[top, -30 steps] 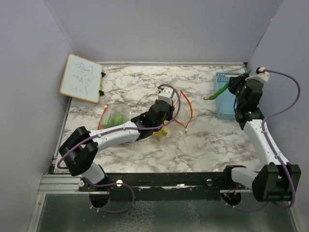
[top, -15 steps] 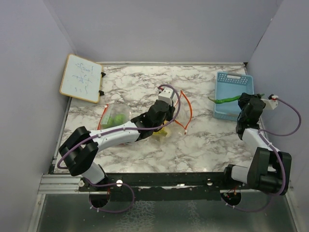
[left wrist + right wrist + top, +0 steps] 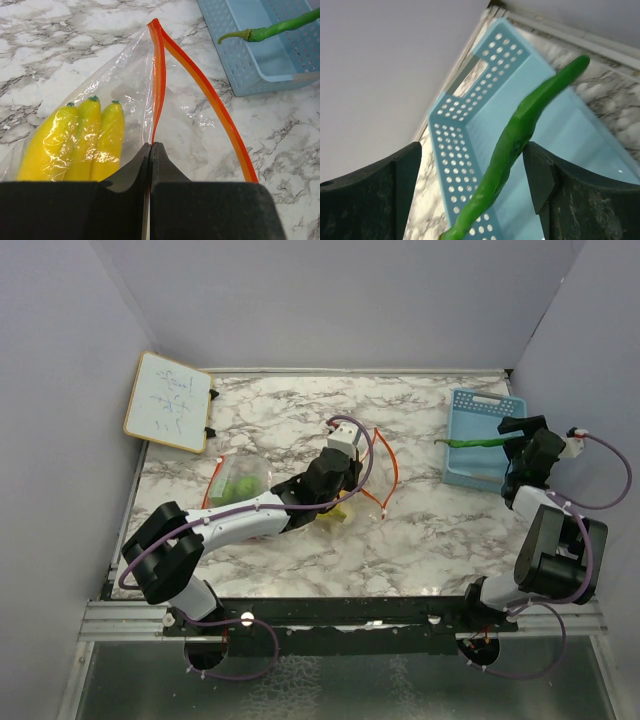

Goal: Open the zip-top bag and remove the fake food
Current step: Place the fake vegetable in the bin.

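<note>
The zip-top bag [image 3: 250, 478] lies on the marble table, its orange zip strip [image 3: 200, 82] spread apart. My left gripper [image 3: 150, 146] is shut on one side of that strip. Inside the bag are three yellow squash-like pieces; lime-green pieces [image 3: 238, 487] are in another bag to the left. A long green bean-like piece [image 3: 517, 132] of the fake food lies across the light-blue basket [image 3: 482, 406], its stem over the left rim. My right gripper [image 3: 472, 150] stands open around it, and the piece leans on the right finger.
A small whiteboard [image 3: 168, 400] leans at the back left corner. The basket sits at the back right near the side wall [image 3: 590, 360]. Marble tabletop [image 3: 440, 530] stretches between the bag and the basket.
My right gripper has opened and the arm has swung right and down. The green piece now rests across the basket. The left arm and the bag have not moved.
</note>
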Motion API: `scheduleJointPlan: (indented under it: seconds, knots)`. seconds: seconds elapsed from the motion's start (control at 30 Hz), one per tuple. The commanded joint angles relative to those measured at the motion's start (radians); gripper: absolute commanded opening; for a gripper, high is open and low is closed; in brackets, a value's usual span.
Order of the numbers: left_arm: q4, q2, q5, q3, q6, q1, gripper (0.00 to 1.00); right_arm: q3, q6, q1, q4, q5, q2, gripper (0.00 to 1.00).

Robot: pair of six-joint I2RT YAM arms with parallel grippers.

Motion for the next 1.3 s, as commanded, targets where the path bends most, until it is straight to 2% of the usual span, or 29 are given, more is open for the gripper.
scheduleJointPlan:
  seconds: [0.0,0.1,0.27,0.33,0.47,0.57,0.77,1.0,1.17,1.27]
  knots:
    - [0.021,-0.017,0.027,0.001,-0.007,0.002,0.00,0.040,-0.044,-0.002,-0.044,-0.231,0.017,0.82]
    - [0.022,-0.013,0.030,0.000,-0.007,0.002,0.00,0.020,-0.080,-0.002,-0.040,-0.334,0.018,0.78]
    - [0.028,-0.012,0.040,-0.005,-0.011,0.002,0.00,0.003,-0.083,-0.002,-0.077,-0.266,0.041,0.48]
    - [0.028,-0.014,0.041,-0.005,-0.011,0.002,0.00,0.020,-0.083,-0.002,-0.100,-0.266,0.053,0.44]
    - [0.025,-0.018,0.033,0.000,-0.006,0.002,0.00,0.029,-0.074,-0.002,-0.083,-0.369,0.058,0.44]
    - [0.025,-0.014,0.037,0.001,-0.006,0.003,0.00,0.028,-0.060,-0.002,-0.072,-0.417,0.070,0.34]
    - [0.020,-0.020,0.034,-0.005,-0.003,0.003,0.00,0.026,-0.049,-0.002,-0.025,-0.412,0.177,0.04]
    - [0.011,-0.032,0.016,-0.010,0.005,0.003,0.00,0.048,-0.045,-0.002,-0.006,-0.437,0.317,0.02]
    - [0.020,-0.027,0.022,-0.012,0.001,0.007,0.00,0.033,-0.051,-0.002,0.011,-0.471,0.268,0.04]
    - [0.026,-0.017,0.032,-0.009,-0.005,0.007,0.00,0.021,-0.070,-0.002,-0.004,-0.462,0.197,0.13]
